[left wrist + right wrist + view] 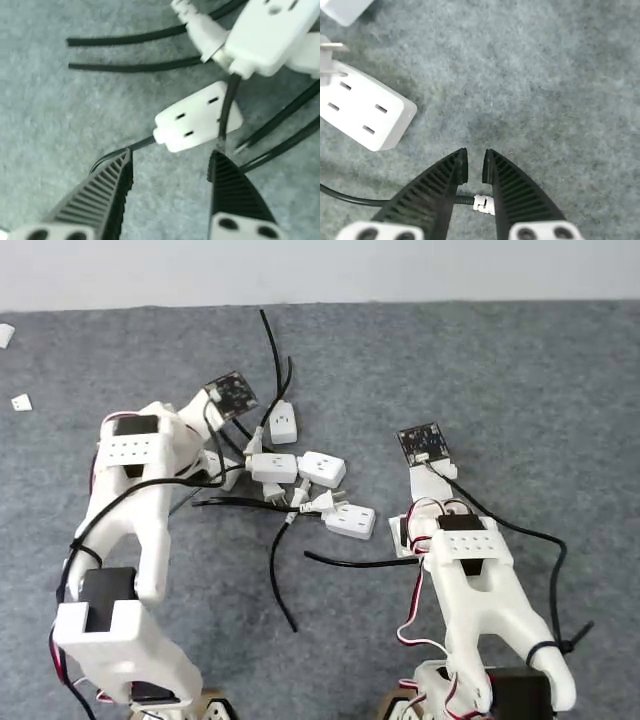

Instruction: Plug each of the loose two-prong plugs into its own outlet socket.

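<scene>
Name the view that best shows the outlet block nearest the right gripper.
Right wrist view: the outlet block lies close, slots plain. High view shows it small, whole. Left wrist view: cannot tell it apart.

White outlet sockets point(350, 521), black cords point(135, 66), grey table point(520, 390), black ribbed jaws, white arms point(130, 530)

Lying clustered mid-table, faces up: four white outlet sockets point(322, 469). Resting loose just beside the near socket point(350, 521): white two-prong plug point(318, 503), prongs exposed; black cords point(278, 580) trailing outward.
</scene>
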### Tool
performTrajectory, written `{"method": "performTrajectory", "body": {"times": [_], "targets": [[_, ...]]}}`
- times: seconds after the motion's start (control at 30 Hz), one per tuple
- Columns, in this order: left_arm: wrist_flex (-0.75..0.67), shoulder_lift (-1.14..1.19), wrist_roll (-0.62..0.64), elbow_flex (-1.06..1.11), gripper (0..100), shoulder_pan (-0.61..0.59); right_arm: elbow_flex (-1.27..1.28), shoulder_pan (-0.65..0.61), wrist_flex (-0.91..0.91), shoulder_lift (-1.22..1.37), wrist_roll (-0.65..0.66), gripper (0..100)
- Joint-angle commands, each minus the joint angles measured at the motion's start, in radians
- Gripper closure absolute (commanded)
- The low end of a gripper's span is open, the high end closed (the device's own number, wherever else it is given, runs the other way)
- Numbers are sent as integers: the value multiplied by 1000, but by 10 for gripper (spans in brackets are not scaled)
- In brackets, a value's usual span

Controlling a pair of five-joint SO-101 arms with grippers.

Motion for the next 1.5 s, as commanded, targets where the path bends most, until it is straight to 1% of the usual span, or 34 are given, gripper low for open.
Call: {"method": "performTrajectory", "body": {"times": [0.0,0.1,0.23,0.3,0.57,0.93,1.0,1.13,1.17,1.23,1.3,1.37,1.47], "targets": [[-72,23,-17,-45,772,29,-21,8,-15,-2,12,934],[-138,89,-18,-48,772,32,-21,8,-22,-2,14,934],[-147,173,-25,-97,772,26,-21,8,-35,-2,14,934],[-146,204,-58,-113,772,23,-21,8,-35,-2,14,934],[14,222,-167,-120,776,35,-21,8,-35,-2,14,934],[11,227,-172,-153,776,34,-21,8,-35,-2,14,934],[9,227,-172,-151,806,32,-21,8,-36,-1,14,934],[14,227,-170,-148,953,38,-17,8,-65,-1,11,935],[18,227,-169,-145,958,38,-17,8,-68,-1,11,935],[57,216,-167,-137,947,37,-17,8,-68,-1,11,935],[137,215,-147,-142,945,37,-17,8,-68,-1,9,935],[221,215,-86,-165,945,43,-15,8,-68,-1,9,935],[345,215,48,-236,946,55,-15,8,-68,-1,9,935]]}}
